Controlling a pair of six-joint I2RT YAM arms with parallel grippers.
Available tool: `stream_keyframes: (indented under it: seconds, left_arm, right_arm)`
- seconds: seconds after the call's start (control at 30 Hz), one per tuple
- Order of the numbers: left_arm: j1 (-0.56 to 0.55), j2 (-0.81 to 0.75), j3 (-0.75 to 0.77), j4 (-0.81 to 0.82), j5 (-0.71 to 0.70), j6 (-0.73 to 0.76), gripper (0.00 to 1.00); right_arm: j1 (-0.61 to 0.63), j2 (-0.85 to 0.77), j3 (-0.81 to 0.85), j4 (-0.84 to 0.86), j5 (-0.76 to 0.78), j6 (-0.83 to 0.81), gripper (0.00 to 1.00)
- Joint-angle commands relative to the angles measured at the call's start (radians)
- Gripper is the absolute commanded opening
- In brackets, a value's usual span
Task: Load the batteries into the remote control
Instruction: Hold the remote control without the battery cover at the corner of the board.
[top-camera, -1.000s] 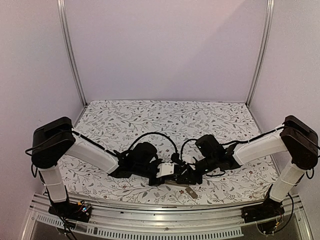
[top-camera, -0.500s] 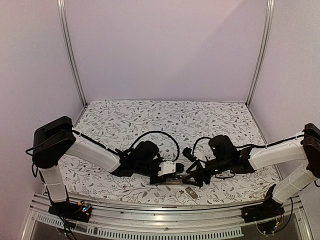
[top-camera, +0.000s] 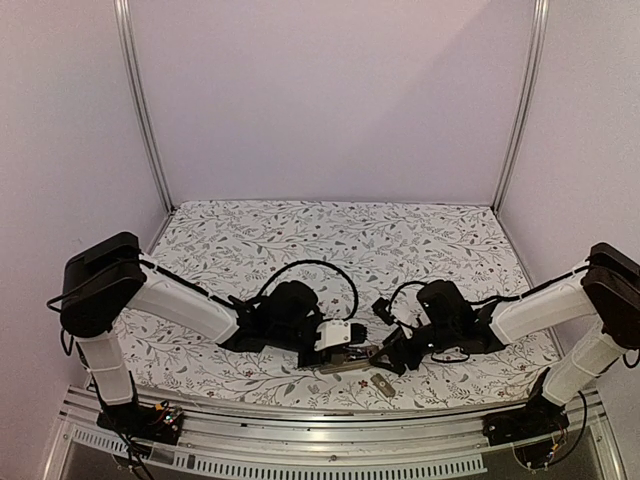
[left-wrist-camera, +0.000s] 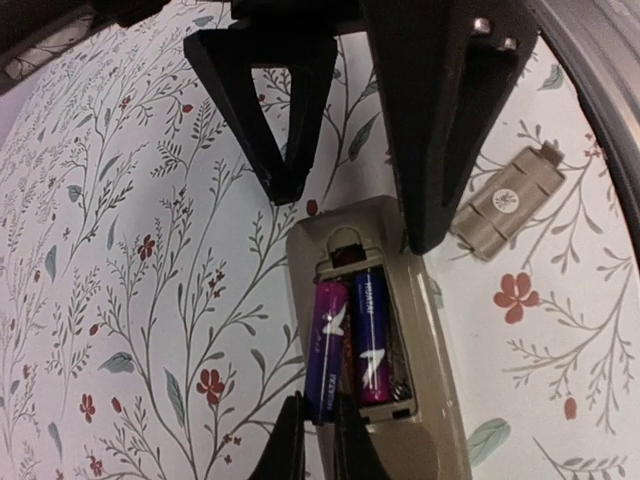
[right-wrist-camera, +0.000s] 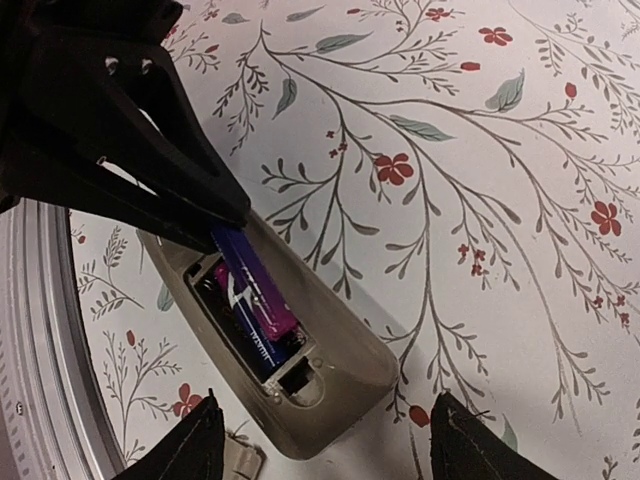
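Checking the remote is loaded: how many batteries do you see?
2. One lies inside the remote control, the other is held tilted over it by the left claw: in the left wrist view, the purple battery left, the blue-and-magenta battery right. Others may be hidden.

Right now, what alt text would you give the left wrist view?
A tan remote lies back up on a floral cloth, its open recess holding one purple battery, with a second held tilted over it by the left claw. The right claw hangs open over its far end, the left claw sits shut at its near end, and the cover lies apart at right.

With left jaws pinched together, right jaws stand wide.
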Motion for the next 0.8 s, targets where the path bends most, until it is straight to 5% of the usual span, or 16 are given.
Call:
stream_keyframes:
  seconds: [0.0,0.77]
  left_arm:
    - [-0.005,-0.028,-0.032,-0.085,-0.026,-0.005,0.0]
    - [-0.022,-0.096,-0.066,-0.046,-0.042,-0.066,0.0]
  right_arm:
    - [-0.007,0.066,-0.007,0.059,0.024,-0.028,0.69]
    - [-0.006,0.175,0.014,0.131,-0.179,-0.378,0.65]
